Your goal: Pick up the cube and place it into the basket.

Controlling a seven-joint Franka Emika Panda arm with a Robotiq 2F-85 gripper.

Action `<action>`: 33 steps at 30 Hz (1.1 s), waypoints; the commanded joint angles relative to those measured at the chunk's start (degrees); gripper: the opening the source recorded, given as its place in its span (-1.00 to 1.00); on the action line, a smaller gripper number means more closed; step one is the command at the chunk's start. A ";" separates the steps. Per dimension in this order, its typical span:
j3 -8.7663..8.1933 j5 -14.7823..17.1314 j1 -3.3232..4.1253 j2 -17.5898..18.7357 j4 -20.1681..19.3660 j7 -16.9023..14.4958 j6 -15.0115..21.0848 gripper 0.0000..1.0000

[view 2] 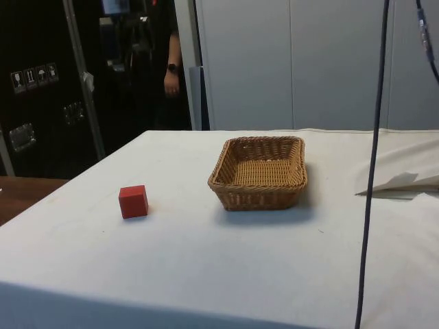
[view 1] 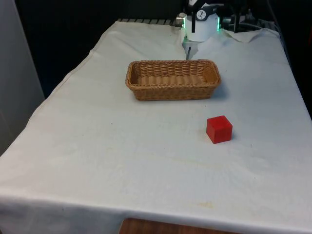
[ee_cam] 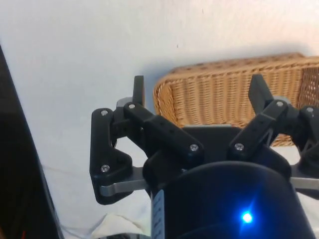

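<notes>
One red cube point(view 1: 219, 129) sits on the white cloth point(view 1: 122, 165), well apart from the wicker basket point(view 1: 173, 79), toward the front view's right & nearer the cam. We see the gripper point(ee_cam: 198, 89) w/ jaws spread wide, holding nothing, above the basket's end wall. A person's forearm point(view 2: 171, 65) shows behind the table.

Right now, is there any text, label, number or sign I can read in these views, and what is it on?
No readable words or numbers.
Small white pictogram stickers on the dark cabinet in the side view: too small to read.
Nothing printed on the cube, the basket or the tool.
</notes>
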 commanded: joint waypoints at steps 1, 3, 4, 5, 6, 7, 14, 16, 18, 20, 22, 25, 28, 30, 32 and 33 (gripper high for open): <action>0.06 -0.52 0.23 0.46 0.17 0.29 0.69 1.00; 0.17 -0.63 0.23 0.63 0.17 0.17 1.03 1.00; 0.23 -0.80 0.23 0.80 0.17 0.00 1.38 1.00; 0.29 -0.86 0.23 0.92 0.11 -0.17 1.66 1.00; 0.34 -1.03 0.23 1.32 0.11 -0.57 2.41 1.00; 0.34 -1.03 0.23 1.32 0.11 -0.57 2.41 1.00; 0.46 -1.26 0.46 2.75 0.11 -2.35 5.04 1.00; 0.52 -1.43 0.46 3.32 0.11 -3.04 6.13 1.00; 0.52 -1.60 0.52 3.67 0.06 -3.50 6.99 1.00; 0.57 -1.78 0.52 4.07 0.06 -3.95 7.85 1.00; 0.57 -1.89 0.52 4.35 0.11 -4.18 8.31 1.00; 0.63 -2.01 0.52 5.50 0.34 -5.21 9.74 1.00; 0.57 -1.78 0.46 5.50 0.11 -5.56 9.97 1.00; 0.69 -1.60 0.34 6.76 0.86 -6.53 10.66 1.00; 0.80 -1.32 0.23 7.79 1.38 -7.45 11.23 1.00; 0.86 -1.20 0.17 8.14 1.60 -7.73 11.34 1.00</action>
